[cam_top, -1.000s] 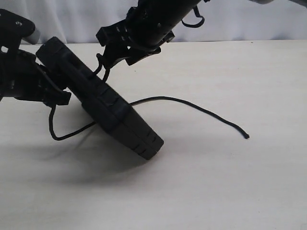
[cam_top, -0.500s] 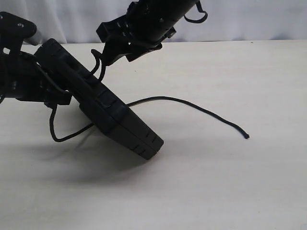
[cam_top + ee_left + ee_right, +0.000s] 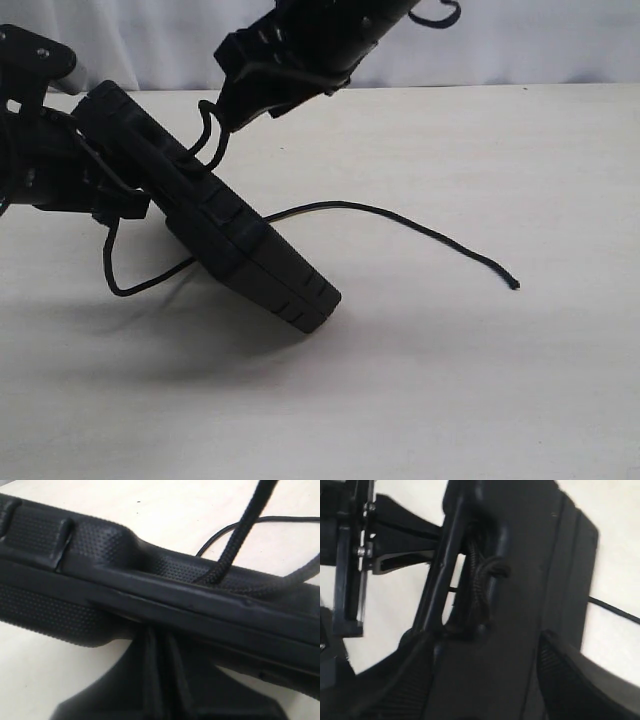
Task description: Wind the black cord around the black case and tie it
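Note:
The black case stands tilted, its low end on the table and its high end at the left. My left gripper is shut on that high end; the left wrist view shows the case clamped above the gripper. The black cord loops up off the case's top edge, trails right to a frayed end, and hangs in a loop at the left. It crosses the case and sits in a notch. My right gripper hovers open over the case, its fingers partly spread.
The pale table stretches bare to the right and the front. A white backdrop closes the far edge. The right arm reaches in from the upper middle, with a glossy cable curling on it.
My right gripper has risen and drifted a little to the right, away from the case. The cord loop on the case's top edge stands taller. The case and the left gripper have held still.

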You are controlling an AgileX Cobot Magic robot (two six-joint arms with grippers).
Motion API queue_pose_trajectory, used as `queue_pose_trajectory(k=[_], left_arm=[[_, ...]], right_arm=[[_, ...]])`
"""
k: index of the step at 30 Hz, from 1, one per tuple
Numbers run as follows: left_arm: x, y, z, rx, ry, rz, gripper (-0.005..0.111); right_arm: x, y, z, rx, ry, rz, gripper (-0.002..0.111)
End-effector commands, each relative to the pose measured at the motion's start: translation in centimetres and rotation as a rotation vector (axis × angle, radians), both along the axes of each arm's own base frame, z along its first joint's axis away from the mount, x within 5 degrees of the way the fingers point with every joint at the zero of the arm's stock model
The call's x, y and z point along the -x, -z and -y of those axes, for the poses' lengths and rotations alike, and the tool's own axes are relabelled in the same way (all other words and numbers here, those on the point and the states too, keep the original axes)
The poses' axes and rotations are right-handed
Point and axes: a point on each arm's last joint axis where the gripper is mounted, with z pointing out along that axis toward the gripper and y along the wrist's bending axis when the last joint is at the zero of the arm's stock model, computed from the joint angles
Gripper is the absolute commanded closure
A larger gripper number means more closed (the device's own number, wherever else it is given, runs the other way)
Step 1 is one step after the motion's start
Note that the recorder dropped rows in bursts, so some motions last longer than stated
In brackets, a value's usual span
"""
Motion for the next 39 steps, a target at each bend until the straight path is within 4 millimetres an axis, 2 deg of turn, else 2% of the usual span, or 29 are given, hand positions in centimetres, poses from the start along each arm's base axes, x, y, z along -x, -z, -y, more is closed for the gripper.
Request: queue_pose_trajectory(k=[1, 6, 10, 11, 12, 15, 16, 17, 19, 23, 25, 29, 35, 39], left_arm=[[0.0, 0.1, 0.1, 0.007, -0.003, -0.007, 0.107], [0.0, 0.1, 0.1, 0.007, -0.003, -0.007, 0.107], [0.0, 0.1, 0.1, 0.008, -0.001, -0.009, 0.107], [0.0, 0.1, 0.1, 0.008, -0.001, -0.009, 0.107], [0.0, 0.1, 0.1, 0.008, 0.0, -0.011, 0.107], [0.0, 0.1, 0.1, 0.009, 0.003, -0.014, 0.107], [0.0, 0.1, 0.1, 0.008, 0.001, -0.011, 0.106], [0.0, 0.1, 0.1, 0.008, -0.001, -0.009, 0.102], [0.0, 0.1, 0.1, 0.007, -0.003, -0.007, 0.092], [0.2, 0.2, 0.2, 0.013, 0.015, -0.028, 0.063], [0.4, 0.3, 0.4, 0.013, 0.043, -0.051, 0.055], [0.9, -0.6, 0.3, 0.012, 0.061, -0.018, 0.053], [2.1, -3.7, -0.3, 0.019, 0.04, 0.132, 0.053], [2.3, -4.1, -0.4, 0.022, 0.04, 0.146, 0.053]], right_arm=[[0.3, 1.2, -0.9, -0.125, -0.077, 0.041, 0.05], [-0.5, 3.1, -1.0, -0.151, 0.002, 0.116, 0.051], [-0.2, 3.9, -2.5, -0.147, 0.015, 0.186, 0.057], [-0.1, 3.8, -2.8, -0.154, 0.023, 0.203, 0.062], [0.2, 3.8, -3.3, -0.157, 0.016, 0.216, 0.073], [0.2, 3.9, -3.5, -0.149, 0.008, 0.225, 0.096], [0.2, 3.9, -3.5, -0.145, 0.006, 0.227, 0.102], [0.1, 4.0, -3.4, -0.135, 0.007, 0.233, 0.104], [0.1, 4.1, -3.3, -0.11, 0.001, 0.245, 0.104], [-0.1, 4.2, -3.2, -0.098, 0.013, 0.256, 0.104], [-0.2, 4.0, -3.2, -0.105, 0.026, 0.274, 0.104], [-0.4, 3.1, -2.9, -0.115, 0.056, 0.324, 0.104], [-0.4, 1.6, -2.5, -0.14, 0.097, 0.39, 0.104], [-0.1, -0.2, -2.0, -0.17, 0.128, 0.457, 0.104]])
